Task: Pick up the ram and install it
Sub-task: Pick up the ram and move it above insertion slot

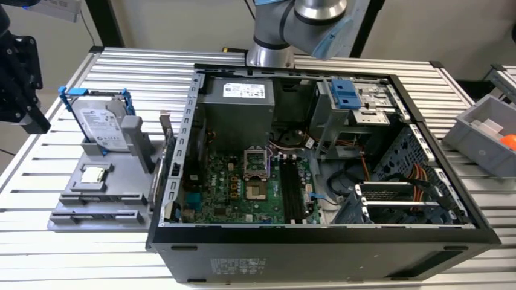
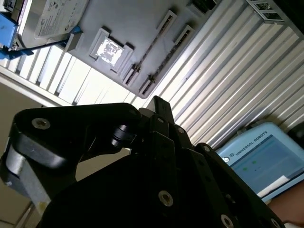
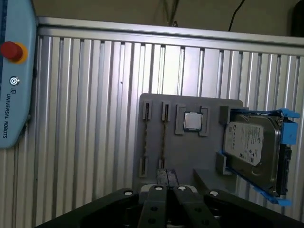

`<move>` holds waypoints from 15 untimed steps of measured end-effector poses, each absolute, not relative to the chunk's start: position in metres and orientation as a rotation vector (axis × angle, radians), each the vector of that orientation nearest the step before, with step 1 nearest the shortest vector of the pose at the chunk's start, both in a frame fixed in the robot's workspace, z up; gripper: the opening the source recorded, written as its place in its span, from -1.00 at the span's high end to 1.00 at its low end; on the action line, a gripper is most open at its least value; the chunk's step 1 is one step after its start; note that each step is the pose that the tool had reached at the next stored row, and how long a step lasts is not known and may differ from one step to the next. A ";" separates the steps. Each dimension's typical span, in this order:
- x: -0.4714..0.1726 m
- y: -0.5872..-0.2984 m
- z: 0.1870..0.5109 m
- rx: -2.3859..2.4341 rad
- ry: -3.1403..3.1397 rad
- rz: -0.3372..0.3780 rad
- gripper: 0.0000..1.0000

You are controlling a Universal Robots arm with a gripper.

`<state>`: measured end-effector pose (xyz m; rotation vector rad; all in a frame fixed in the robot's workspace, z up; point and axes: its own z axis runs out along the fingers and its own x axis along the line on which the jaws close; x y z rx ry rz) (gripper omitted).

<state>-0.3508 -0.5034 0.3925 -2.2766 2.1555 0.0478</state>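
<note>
Robot lab: slatted bench, opened computer case.

UR arm up, gripper closed

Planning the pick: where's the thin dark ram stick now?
The ram stands on edge in the grey holder plate, beside the square silver processor chip in the first wrist view; the plate lies on the exterior view's left, beside the open computer case.
</note>
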 end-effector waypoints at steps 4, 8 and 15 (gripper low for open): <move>-0.351 -0.503 0.392 -2.278 2.154 0.048 1.00; -0.351 -0.503 0.392 -2.279 2.153 0.048 1.00; -0.351 -0.503 0.392 -2.281 2.151 0.048 -1.00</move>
